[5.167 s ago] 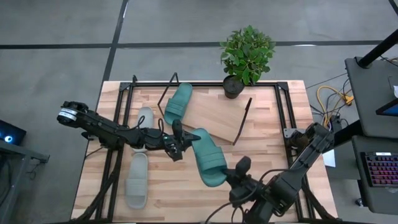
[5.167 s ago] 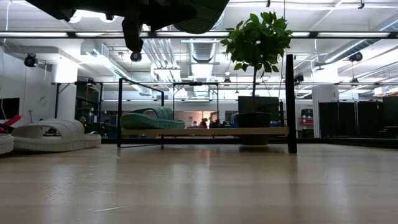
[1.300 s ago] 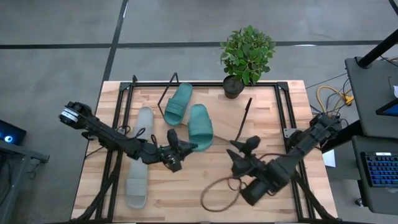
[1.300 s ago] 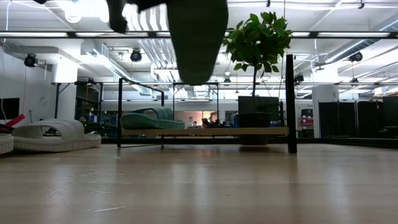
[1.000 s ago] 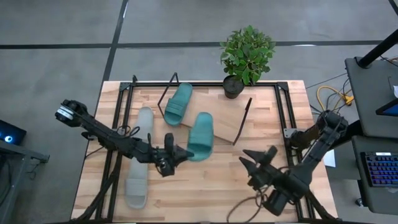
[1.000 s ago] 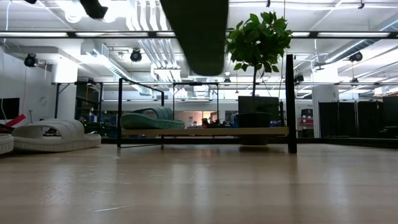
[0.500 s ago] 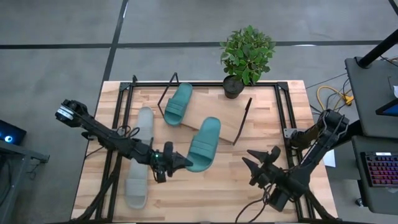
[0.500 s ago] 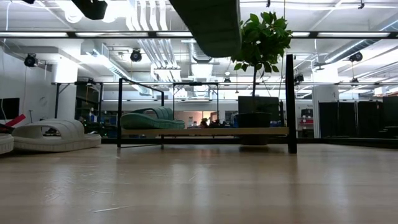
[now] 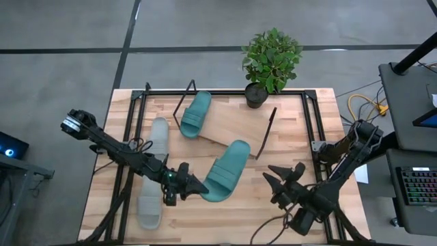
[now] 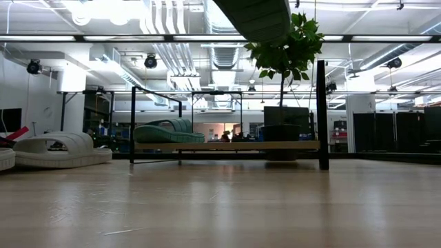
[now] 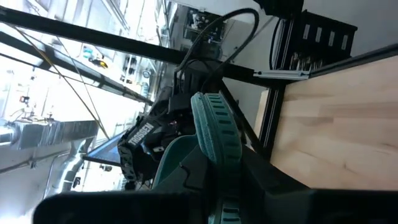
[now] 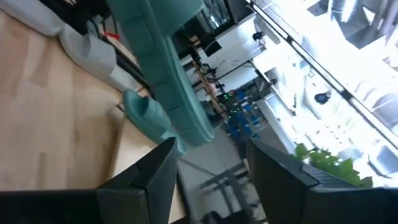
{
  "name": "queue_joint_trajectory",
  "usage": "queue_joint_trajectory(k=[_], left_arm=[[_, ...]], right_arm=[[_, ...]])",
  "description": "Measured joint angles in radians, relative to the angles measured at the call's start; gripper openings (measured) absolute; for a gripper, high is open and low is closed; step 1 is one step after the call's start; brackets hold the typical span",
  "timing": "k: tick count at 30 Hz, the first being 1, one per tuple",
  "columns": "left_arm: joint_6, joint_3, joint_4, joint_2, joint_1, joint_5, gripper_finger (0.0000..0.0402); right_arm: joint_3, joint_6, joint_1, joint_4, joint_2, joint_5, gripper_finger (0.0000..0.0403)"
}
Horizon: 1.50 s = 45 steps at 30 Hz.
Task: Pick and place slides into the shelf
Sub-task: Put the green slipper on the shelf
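Four slides are counted in the high view: two teal and two light grey. One teal slide point(image 9: 195, 113) lies on the shelf point(image 9: 235, 130) toward 11 o'clock of the counter point(image 9: 300, 116). The other teal slide point(image 9: 225, 171) is held near the counter's centre, clamped at its toe end by the left claw point(image 9: 186, 186). Two grey slides are seen at 9 o'clock, one point(image 9: 158, 134) above the other point(image 9: 148, 203), both resting on the counter. One potted plant point(image 9: 271, 58) stands at 1 o'clock. The right claw point(image 9: 283, 179) waits at 5 o'clock with its fingers spread and nothing between them.

From the low view, the held slide point(image 10: 258, 17) is seen from beneath, well above the counter point(image 10: 220, 207). The shelved teal slide point(image 10: 165, 131) rests on the slanted board point(image 10: 227, 145), and one grey slide point(image 10: 58, 149) is visible at 9 o'clock.

Within the left wrist view, the ribbed edge of the held slide point(image 11: 217, 134) is gripped between the dark fingers point(image 11: 193, 177). The foam is judged light, soft and springy, so a firm pinch on the sole's rim is thought adequate; some sag and swing from an end grip is to be expected.

By the right wrist view, the right arm's own fingers point(image 12: 149, 171) stand apart, and the raised teal slide point(image 12: 168, 74) is seen beyond them. The broad strap is judged the other sound place for a hold.
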Motion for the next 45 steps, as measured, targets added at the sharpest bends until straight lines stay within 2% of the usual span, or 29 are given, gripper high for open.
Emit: queue_joint_trajectory(k=[2,4,6,12,16,25,42,45], left_arm=[[-0.001,0.002,0.000,0.000,0.000,0.008,0.0024],[-0.001,0.003,0.008,0.000,0.001,0.009,0.0024],[0.001,0.004,0.022,0.000,0.001,0.011,0.0024],[-0.003,0.005,0.026,0.000,0.001,0.014,0.0024],[-0.003,0.005,0.023,0.000,0.000,0.013,0.0024],[-0.004,0.005,0.023,0.000,0.001,0.006,0.0024],[-0.030,0.005,0.033,0.000,0.007,-0.019,0.0024],[-0.030,0.005,0.043,0.000,0.007,-0.019,0.0024]], right_arm=[[0.010,-0.043,-0.015,0.010,0.000,-0.054,0.0185],[0.017,-0.095,-0.037,0.032,0.000,-0.160,0.0185],[0.017,-0.189,-0.061,0.114,0.000,-0.220,0.0185],[0.003,-0.667,-0.121,0.430,0.000,-0.274,0.0185],[0.003,-0.815,-0.157,0.525,0.000,-0.275,0.0185],[0.004,-0.843,-0.236,0.535,-0.001,-0.269,0.0185],[0.004,-0.876,-0.247,0.561,-0.033,-0.269,0.0185],[0.005,-0.876,-0.262,0.568,-0.035,-0.337,0.0185]])
